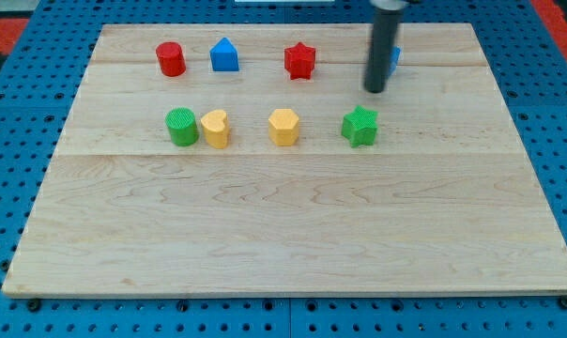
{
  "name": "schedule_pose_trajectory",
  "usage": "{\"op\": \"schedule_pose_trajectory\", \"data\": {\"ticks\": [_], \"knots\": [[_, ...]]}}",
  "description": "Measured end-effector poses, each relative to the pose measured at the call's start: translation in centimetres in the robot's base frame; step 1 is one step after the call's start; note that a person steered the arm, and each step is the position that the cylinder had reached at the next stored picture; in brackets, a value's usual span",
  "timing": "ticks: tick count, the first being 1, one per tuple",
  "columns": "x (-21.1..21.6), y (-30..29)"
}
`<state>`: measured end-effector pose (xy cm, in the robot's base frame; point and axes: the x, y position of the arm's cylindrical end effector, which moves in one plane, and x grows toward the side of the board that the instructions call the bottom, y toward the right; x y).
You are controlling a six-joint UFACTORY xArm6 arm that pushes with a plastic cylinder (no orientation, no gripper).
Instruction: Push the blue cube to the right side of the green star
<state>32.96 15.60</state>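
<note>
A pale wooden board [293, 235] covers most of the blue pegboard bench [11, 150]. My rod comes down from the view's top edge, right of centre, and my tip [374, 91] rests on the board just above the green star [360, 126], apart from it. There is no gripper on the arm, so nothing opens or closes.

The blue cube [395, 59] peeks out behind the rod on its right side, near the board's top edge, mostly hidden.

The front row runs leftward from the star: yellow hexagon block [283, 127], yellow heart-like block [215, 129], green cylinder [181, 127]. The back row holds a red star [300, 61], blue house-shaped block [224, 55] and red cylinder [171, 58].
</note>
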Motion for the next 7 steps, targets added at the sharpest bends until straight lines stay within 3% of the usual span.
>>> {"op": "schedule_pose_trajectory", "data": {"ticks": [1, 2, 3, 4, 5, 6, 7], "knots": [[-5.9, 7.4], [-10.8, 5.1], [-6.2, 0.0], [-2.5, 0.6], [-7.9, 0.0], [-3.9, -5.2], [-1.6, -1.6]]}}
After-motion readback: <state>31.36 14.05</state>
